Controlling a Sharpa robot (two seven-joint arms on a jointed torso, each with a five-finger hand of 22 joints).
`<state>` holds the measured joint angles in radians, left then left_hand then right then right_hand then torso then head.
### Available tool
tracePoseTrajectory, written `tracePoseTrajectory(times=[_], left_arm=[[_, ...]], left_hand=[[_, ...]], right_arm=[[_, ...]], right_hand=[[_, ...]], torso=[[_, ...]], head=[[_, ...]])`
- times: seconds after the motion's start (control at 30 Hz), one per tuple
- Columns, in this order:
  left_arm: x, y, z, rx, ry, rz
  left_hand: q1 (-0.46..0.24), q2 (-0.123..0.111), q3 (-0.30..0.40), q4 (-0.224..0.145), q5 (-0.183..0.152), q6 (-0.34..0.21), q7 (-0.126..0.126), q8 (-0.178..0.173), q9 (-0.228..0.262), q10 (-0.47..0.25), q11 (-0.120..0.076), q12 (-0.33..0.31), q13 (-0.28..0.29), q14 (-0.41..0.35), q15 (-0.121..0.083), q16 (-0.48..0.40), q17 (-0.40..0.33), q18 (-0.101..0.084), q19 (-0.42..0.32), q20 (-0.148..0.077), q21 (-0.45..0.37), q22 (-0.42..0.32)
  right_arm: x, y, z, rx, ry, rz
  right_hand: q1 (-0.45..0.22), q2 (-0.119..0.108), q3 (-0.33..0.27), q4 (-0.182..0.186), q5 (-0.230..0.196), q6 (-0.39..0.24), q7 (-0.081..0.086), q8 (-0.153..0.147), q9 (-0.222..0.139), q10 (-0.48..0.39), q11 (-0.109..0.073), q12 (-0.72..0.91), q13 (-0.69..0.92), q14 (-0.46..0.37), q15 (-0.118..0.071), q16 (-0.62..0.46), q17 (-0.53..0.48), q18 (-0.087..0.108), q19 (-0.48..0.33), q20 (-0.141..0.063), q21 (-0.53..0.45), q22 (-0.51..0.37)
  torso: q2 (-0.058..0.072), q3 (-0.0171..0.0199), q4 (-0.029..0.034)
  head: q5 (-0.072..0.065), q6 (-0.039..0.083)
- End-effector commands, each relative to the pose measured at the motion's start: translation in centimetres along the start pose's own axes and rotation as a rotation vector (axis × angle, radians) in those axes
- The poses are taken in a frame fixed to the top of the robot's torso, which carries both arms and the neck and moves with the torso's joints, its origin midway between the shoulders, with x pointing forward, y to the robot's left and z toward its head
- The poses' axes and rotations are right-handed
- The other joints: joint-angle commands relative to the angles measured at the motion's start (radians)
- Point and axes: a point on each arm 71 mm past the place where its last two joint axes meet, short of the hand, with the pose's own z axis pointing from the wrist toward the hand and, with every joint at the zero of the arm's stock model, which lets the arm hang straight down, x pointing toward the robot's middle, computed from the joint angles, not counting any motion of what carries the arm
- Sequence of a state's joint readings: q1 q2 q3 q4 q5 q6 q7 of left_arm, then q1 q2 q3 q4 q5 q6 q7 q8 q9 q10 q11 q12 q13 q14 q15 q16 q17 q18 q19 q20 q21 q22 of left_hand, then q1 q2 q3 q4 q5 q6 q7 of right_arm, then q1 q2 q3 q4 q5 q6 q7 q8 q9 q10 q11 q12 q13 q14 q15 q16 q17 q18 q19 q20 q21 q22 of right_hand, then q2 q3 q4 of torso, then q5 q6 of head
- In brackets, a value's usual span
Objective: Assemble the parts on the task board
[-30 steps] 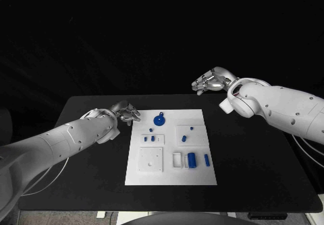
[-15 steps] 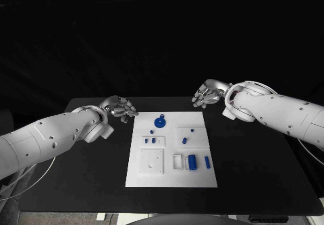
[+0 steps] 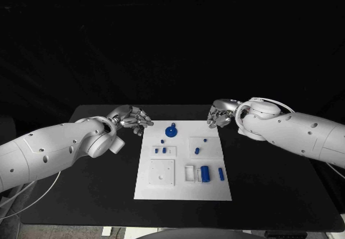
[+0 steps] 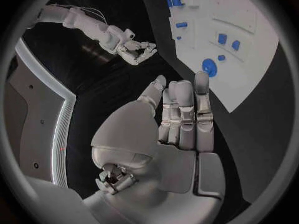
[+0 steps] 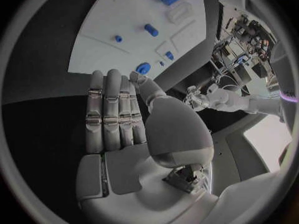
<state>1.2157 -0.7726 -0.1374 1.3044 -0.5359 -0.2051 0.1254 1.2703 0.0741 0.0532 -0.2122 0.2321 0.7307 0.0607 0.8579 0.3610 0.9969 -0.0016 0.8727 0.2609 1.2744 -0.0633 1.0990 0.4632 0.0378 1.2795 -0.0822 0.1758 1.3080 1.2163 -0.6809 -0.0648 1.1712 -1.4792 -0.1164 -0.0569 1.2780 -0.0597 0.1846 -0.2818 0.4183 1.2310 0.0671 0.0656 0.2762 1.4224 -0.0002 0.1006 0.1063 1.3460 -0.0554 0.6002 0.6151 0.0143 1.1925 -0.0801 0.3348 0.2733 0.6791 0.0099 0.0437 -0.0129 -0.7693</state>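
- Nearest me on the table (image 3: 86, 199) I see the board (image 3: 183, 191), one white plate lying flat at the middle.
- On its near half I count one white square block (image 3: 161, 173) on my left, and on the right one white tray (image 3: 189, 172) beside two blue cylinders: a thick one (image 3: 205, 173) and a thin one (image 3: 221, 173).
- Mid-board I count two small blue parts (image 3: 160, 149) side by side on the left panel, and one peg (image 3: 196, 149) with one smaller stud (image 3: 206, 140) on the right panel. One tiny blue bit (image 3: 162, 141) sits just beyond the pair.
- At the far end lies one round blue disc (image 3: 172, 131).
- My left hand (image 3: 133, 119) hovers just off the board's far left corner, touching nothing; the wrist view shows its fingers (image 4: 184, 115) fairly straight and close together, holding nothing.
- My right hand (image 3: 220, 114) hangs at the far right corner, also empty; its fingers (image 5: 111, 109) are extended side by side, thumb apart.
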Motion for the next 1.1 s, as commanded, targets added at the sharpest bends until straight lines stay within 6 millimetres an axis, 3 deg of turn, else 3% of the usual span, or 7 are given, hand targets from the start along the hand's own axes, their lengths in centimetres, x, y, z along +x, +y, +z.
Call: tracePoseTrajectory(times=[0.03,0.27,0.43,0.5,0.57,0.87,1.1], left_arm=[[0.7,-0.5,0.0,0.025,0.038,-0.052],[1.3,-0.9,0.0,0.036,0.059,-0.065],[1.6,-1.0,0.0,0.038,0.068,-0.068],[1.6,-1.0,0.0,0.039,0.071,-0.069],[1.7,-1.0,0.0,0.039,0.073,-0.07],[1.7,-1.0,0.0,0.037,0.078,-0.072],[1.9,-1.0,0.0,0.038,0.086,-0.074]], left_hand=[[-0.01,-0.002,0.004,-0.002,0.002,-0.001,0.003,0.003,-0.004,-0.007,0.001,0.003,-0.006,-0.005,0.0,0.003,-0.002,0.004,0.003,-0.001,-0.001,0.016],[-0.009,-0.001,0.004,-0.004,0.0,-0.004,0.004,0.007,-0.015,-0.009,0.002,0.005,-0.025,-0.006,0.0,0.006,-0.008,0.005,0.003,0.0,-0.003,0.016],[-0.009,-0.001,0.004,-0.005,0.0,-0.005,0.005,0.007,-0.018,-0.009,0.002,0.004,-0.03,-0.007,0.001,0.007,-0.009,0.005,0.003,0.0,-0.004,0.016],[-0.008,-0.001,0.004,-0.006,0.0,-0.006,0.005,0.007,-0.019,-0.009,0.003,0.004,-0.032,-0.007,0.001,0.007,-0.01,0.005,0.003,0.0,-0.004,0.016],[-0.007,-0.001,0.004,-0.006,0.0,-0.006,0.005,0.007,-0.02,-0.009,0.003,0.004,-0.033,-0.007,0.001,0.007,-0.01,0.005,0.003,0.0,-0.004,0.016],[-0.008,-0.001,0.003,-0.006,-0.002,-0.006,0.005,0.008,-0.022,-0.009,0.003,0.003,-0.036,-0.008,0.001,0.006,-0.012,0.005,0.002,0.001,-0.005,0.016],[-0.008,-0.001,0.003,-0.006,-0.002,-0.006,0.005,0.008,-0.022,-0.009,0.003,0.003,-0.036,-0.008,0.001,0.006,-0.012,0.005,0.002,0.001,-0.005,0.016]], right_arm=[[0.4,0.2,0.0,0.019,-0.063,-0.095],[1.9,0.6,0.1,0.035,-0.096,-0.114],[2.7,0.7,0.3,0.047,-0.108,-0.117],[3.0,0.7,0.4,0.052,-0.112,-0.116],[3.3,0.7,0.4,0.056,-0.113,-0.116],[4.5,0.7,0.6,0.067,-0.124,-0.112],[5.3,0.7,0.7,0.068,-0.126,-0.124]], right_hand=[[-0.005,-0.02,0.027,-0.002,-0.008,0.003,-0.007,0.015,0.101,-0.001,-0.009,0.016,0.017,-0.011,-0.001,0.012,0.013,-0.005,-0.024,0.001,0.026,0.036],[-0.032,-0.055,0.103,-0.002,-0.048,-0.072,-0.017,0.086,0.473,-0.028,-0.007,0.047,0.04,-0.036,0.002,0.02,0.022,-0.008,-0.051,0.005,0.032,0.073],[-0.065,-0.08,0.192,0.002,-0.082,-0.081,-0.021,0.035,0.742,-0.053,-0.008,0.09,0.071,-0.039,0.001,0.04,0.027,-0.006,-0.058,0.005,0.039,0.117],[-0.067,-0.073,0.206,0.003,-0.122,-0.125,0.001,-0.007,0.694,-0.101,0.015,0.062,0.056,-0.052,0.012,0.034,0.024,-0.006,-0.07,0.009,0.033,0.12],[-0.058,-0.075,0.221,0.002,-0.132,-0.137,0.017,-0.003,0.485,-0.121,0.027,0.032,0.007,-0.061,0.024,0.041,0.024,0.011,-0.081,0.023,0.037,0.139],[-0.078,-0.113,0.261,0.023,-0.108,-0.21,0.066,-0.003,-0.027,-0.208,0.078,-0.035,-0.045,-0.057,0.047,0.041,-0.014,0.043,-0.08,0.053,0.032,0.175],[-0.062,-0.119,0.259,0.033,-0.111,-0.177,0.067,-0.002,-0.168,-0.248,0.088,-0.039,-0.046,-0.05,0.051,0.057,-0.038,0.059,-0.074,0.062,0.028,0.213]], torso=[[0.0,0.0006,0.0002],[0.001,0.0027,-0.0003],[0.0,0.0023,0.0002],[0.0,0.0023,-0.0004],[0.001,0.0036,-0.0011],[0.001,0.0036,-0.0029],[0.0,0.0026,-0.0018]], head=[[0.002,0.0],[0.005,-0.007],[0.005,-0.009],[0.007,-0.011],[0.007,-0.014],[0.005,-0.02],[0.003,-0.022]])
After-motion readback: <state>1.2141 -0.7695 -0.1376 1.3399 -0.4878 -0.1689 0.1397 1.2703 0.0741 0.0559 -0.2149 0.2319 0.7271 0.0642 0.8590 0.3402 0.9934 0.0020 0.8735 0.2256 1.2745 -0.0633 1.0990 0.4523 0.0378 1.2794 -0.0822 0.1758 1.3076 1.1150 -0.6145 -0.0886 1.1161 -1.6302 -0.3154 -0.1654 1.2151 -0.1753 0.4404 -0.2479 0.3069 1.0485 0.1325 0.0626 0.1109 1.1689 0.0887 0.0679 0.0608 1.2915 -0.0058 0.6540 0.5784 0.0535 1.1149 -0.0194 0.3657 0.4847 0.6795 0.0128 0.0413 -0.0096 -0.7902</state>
